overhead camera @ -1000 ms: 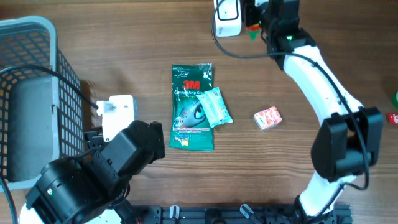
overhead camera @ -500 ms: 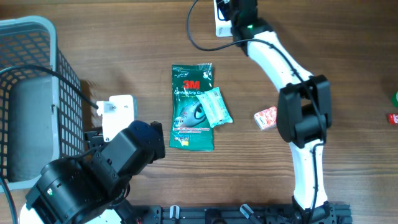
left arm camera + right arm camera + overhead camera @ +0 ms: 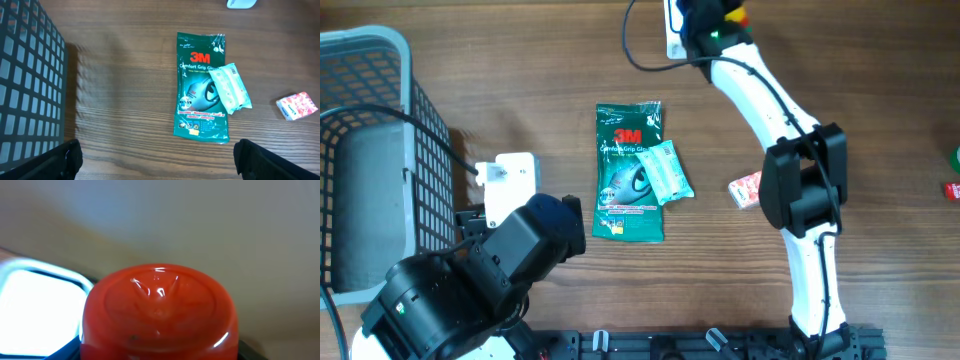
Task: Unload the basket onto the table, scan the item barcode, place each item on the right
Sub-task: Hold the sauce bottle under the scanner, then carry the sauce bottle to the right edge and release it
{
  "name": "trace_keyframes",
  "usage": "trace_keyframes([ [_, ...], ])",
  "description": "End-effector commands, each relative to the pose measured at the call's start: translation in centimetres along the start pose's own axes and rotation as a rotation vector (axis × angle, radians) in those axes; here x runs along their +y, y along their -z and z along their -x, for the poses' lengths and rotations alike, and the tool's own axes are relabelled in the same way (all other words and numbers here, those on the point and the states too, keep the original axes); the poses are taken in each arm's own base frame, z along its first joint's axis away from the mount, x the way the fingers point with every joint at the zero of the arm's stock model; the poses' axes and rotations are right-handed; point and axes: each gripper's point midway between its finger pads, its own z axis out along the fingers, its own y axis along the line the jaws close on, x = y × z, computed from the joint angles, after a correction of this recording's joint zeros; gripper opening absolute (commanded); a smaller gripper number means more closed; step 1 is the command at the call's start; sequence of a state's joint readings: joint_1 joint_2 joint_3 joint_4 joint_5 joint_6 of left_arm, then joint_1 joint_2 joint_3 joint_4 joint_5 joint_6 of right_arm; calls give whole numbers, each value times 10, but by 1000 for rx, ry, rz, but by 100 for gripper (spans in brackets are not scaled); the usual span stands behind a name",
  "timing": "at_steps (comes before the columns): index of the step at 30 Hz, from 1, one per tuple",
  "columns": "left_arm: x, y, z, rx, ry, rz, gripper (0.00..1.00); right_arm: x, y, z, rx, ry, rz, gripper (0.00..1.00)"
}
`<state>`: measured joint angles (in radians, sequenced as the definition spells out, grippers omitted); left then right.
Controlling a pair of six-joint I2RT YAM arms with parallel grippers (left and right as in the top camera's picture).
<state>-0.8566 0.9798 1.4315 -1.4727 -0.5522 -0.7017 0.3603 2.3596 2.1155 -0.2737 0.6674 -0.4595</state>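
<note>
Right claw (image 3: 722, 16), at the upper middle edge of the overhead view, is clamped on a red-topped item (image 3: 734, 14) just beside the white barcode scanner (image 3: 676, 30). On the wooden desk (image 3: 520, 90), a green 3M glove packet (image 3: 625, 195) lies at centre. A small clear packet (image 3: 670, 172) overlaps its right edge. A red and white box (image 3: 750, 188) sits further right, and a grey basket (image 3: 380, 45) at far left.

Left wrist view: the left claw (image 3: 157, 150) is spread wide and empty, low in frame beneath the 3M glove packet.

Right wrist view: the red top fills the lower centre, with the scanner's bright face at left. Dark fingertips show at either side of the red top.
</note>
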Motion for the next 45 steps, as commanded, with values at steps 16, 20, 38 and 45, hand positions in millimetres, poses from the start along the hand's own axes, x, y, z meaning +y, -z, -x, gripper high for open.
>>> trace_keyframes([
  [16, 1, 1, 1, -6, 18, -1, 100, -226, -20, -341, 869, -745, -131, 40],
  [20, 1, 1, 1, -6, 18, -1, 100, -246, -22, -371, 872, -990, -127, 40],
  [38, 1, 1, 1, -6, 18, -1, 100, -283, -35, -443, 883, -1102, -272, 77],
  [45, 1, 1, 1, -6, 18, -1, 100, -305, -14, -436, 890, -1061, -344, 100],
])
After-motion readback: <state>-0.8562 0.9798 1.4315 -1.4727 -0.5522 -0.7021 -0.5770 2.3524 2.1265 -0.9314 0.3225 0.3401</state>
